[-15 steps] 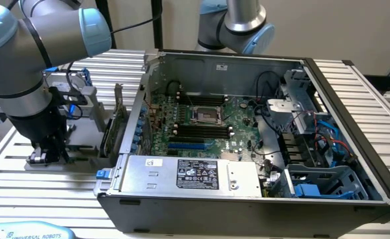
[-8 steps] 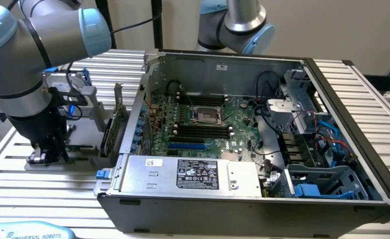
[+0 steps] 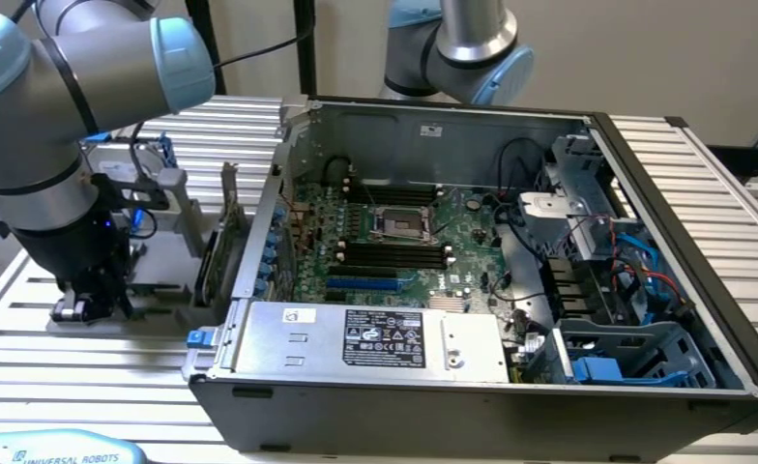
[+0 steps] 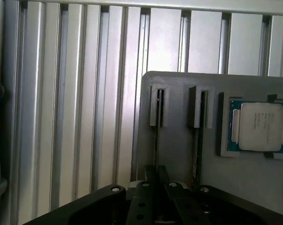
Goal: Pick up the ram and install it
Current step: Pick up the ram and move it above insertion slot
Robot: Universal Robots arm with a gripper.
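Note:
The ram [image 4: 156, 136] is a thin stick standing on edge in a slot of a grey holder block [image 4: 176, 154]. My gripper [image 4: 156, 177] sits right over it, with its dark fingers [image 4: 150, 176] pressed in against both sides of the stick. A second stick [image 4: 196, 150] stands in the neighbouring slot. In the exterior view my gripper [image 3: 89, 304] is lowered onto the holder [image 3: 160, 290], at the exterior view's left of the open computer case [image 3: 482, 387]. The black memory slots [image 3: 386, 253] lie on the motherboard inside the case.
A square silver processor [image 4: 258, 126] rests in a pocket of the holder beside the sticks. A green expansion card [image 3: 227, 242] stands upright between holder and case. A second arm [image 3: 463, 48] hangs behind the case. The table is ribbed aluminium [image 3: 688, 184].

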